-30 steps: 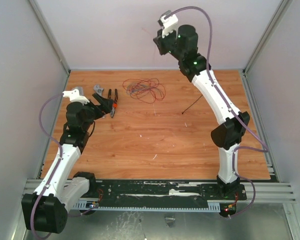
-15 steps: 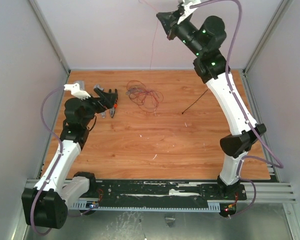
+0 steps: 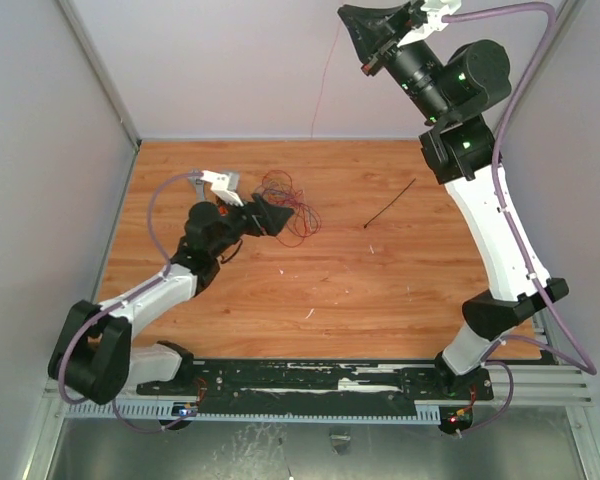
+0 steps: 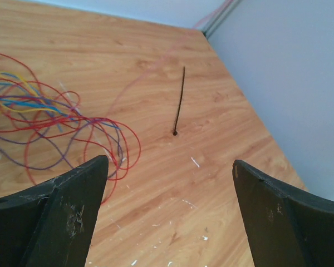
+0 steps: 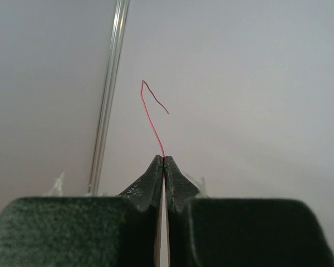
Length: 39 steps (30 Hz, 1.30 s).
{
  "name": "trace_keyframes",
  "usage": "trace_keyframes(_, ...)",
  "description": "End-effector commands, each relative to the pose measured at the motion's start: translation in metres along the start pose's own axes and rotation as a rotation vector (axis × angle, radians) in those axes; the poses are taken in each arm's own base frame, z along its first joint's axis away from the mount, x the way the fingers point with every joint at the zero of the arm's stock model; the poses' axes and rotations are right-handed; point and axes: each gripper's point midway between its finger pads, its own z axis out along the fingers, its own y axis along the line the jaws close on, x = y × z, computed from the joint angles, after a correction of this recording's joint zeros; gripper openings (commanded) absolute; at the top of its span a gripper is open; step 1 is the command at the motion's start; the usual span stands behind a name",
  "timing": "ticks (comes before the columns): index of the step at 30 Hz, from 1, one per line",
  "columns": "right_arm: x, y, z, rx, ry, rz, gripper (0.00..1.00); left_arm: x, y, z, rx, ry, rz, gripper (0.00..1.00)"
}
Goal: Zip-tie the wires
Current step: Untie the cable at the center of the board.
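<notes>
The wires lie in a loose, mostly red bunch on the wooden table at back centre. They also show at the left of the left wrist view. My left gripper is open and empty, low over the bunch's near left side. My right gripper is raised high against the back wall, shut on a single red strand. That strand hangs down toward the bunch. The zip tie, a thin black strip, lies flat right of the wires, apart from both grippers.
Grey enclosure walls stand on the left, back and right. The table's wood bears small white flecks. A grey tool part shows behind the left arm. The pliers are hidden under that arm.
My right gripper has risen and moved right, pulling one red strand up out of the bunch. My left arm has swung right from the pliers to the wires. The bunch shifted slightly.
</notes>
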Motion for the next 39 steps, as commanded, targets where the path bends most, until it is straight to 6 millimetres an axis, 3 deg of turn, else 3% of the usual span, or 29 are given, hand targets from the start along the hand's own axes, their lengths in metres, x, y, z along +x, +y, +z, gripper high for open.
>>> trace_keyframes(1,-0.017,0.007,-0.010,-0.009,-0.015,0.024,0.00,-0.011,-0.012,0.023,0.016,-0.110,0.091,0.98)
trace_keyframes(9,-0.037,0.006,-0.030,0.022,-0.033,0.008,0.00,0.016,0.011,0.082,-0.111,-0.034,0.179,0.98)
trace_keyframes(14,-0.050,0.008,-0.039,0.025,-0.046,-0.004,0.00,0.038,0.028,0.112,-0.175,0.009,0.218,0.90)
trace_keyframes(21,-0.059,-0.007,-0.051,0.109,-0.031,-0.048,0.00,0.063,0.041,0.128,-0.211,0.066,0.215,0.77)
trace_keyframes(24,-0.062,-0.015,-0.056,0.158,-0.022,-0.069,0.00,0.068,0.046,0.130,-0.223,0.079,0.221,0.66)
trace_keyframes(27,-0.064,-0.022,-0.062,0.199,-0.016,-0.085,0.00,0.069,0.048,0.131,-0.229,0.084,0.234,0.49)
trace_keyframes(34,-0.072,-0.025,-0.074,0.230,-0.015,-0.099,0.00,0.060,0.048,0.145,-0.225,0.059,0.279,0.22)
trace_keyframes(38,-0.074,-0.029,-0.085,0.267,0.001,-0.114,0.00,0.039,0.048,0.157,-0.261,0.035,0.332,0.00)
trace_keyframes(39,-0.071,-0.032,-0.088,0.287,0.015,-0.121,0.00,0.029,0.047,0.159,-0.273,0.024,0.356,0.00)
